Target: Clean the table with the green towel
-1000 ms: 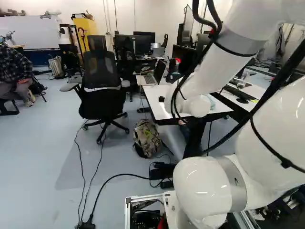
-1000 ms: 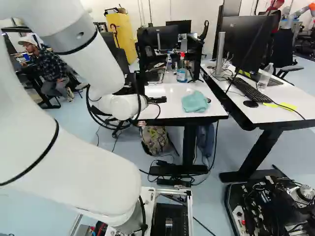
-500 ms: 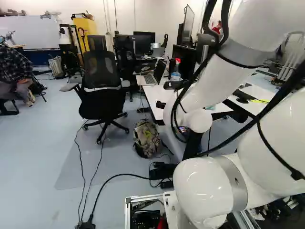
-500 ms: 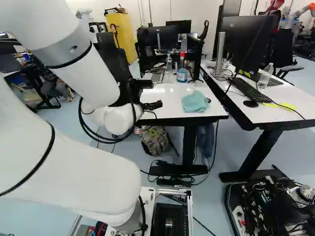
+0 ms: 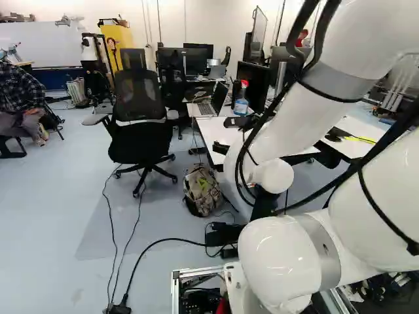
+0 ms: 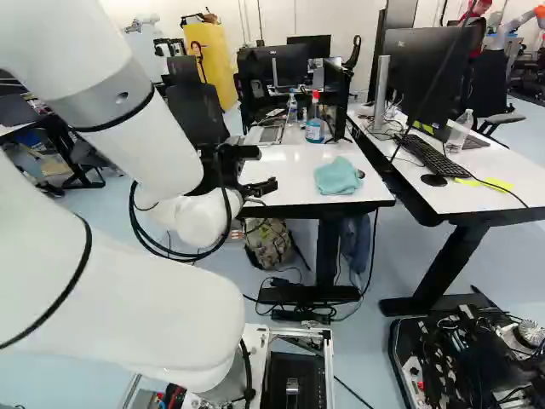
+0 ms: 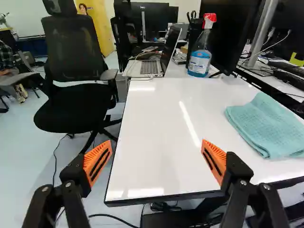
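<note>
Teal-green and folded, the towel (image 7: 268,124) lies on the white table (image 7: 166,137), over toward its far-right side in our wrist view, ahead of the gripper (image 7: 156,161) and off beside our right finger rather than between the two. In the right base view it sits near the table's right edge, close to the neighbouring desk (image 6: 477,192) with the keyboard (image 6: 428,155). Our gripper is spread wide, orange pads (image 7: 98,160) well apart, and it has hold of nothing; it hangs just short of the table's near edge, looking across the top. A spray bottle (image 7: 199,53) and a laptop (image 7: 153,61) stand at the far end of the table, and a black office chair (image 7: 76,85) sits off beside it. How far along are we? Honestly, the scene cuts both ways: a towel lying loose on a shiny, spotless-looking top could be waiting to be taken up for the wipe, or could have been set down once the wiping was over. We see no crumbs, spills or streaks on the surface from here, only glare from the ceiling lights, so the top gives us no verdict. What we can say is that towel and gripper are apart and no wiping contact is happening at this instant.
</note>
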